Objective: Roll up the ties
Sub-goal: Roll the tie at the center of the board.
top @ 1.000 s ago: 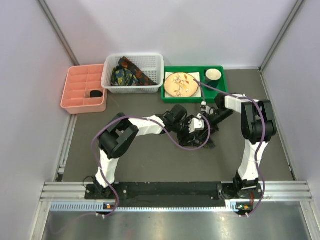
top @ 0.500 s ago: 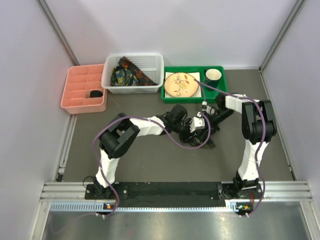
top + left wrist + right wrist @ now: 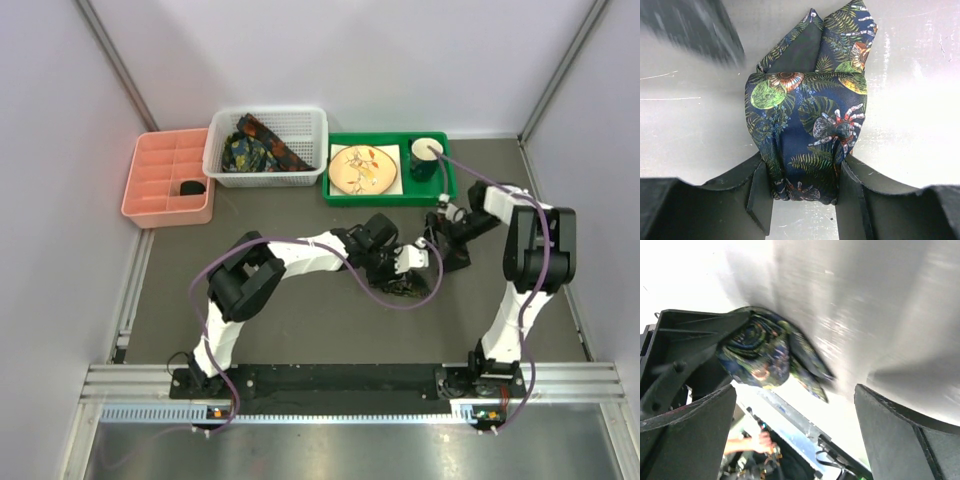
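– Left gripper [image 3: 802, 172] is clamped across the rolled tie [image 3: 805, 125], on the worktop [image 3: 300, 330] a little right of its middle; right gripper [image 3: 795, 390] gapes, holding nothing.
– Risk?
– One squeeze alone holds that coil shut. Its pointed tail lies loose, so a careless release could let it spring open.
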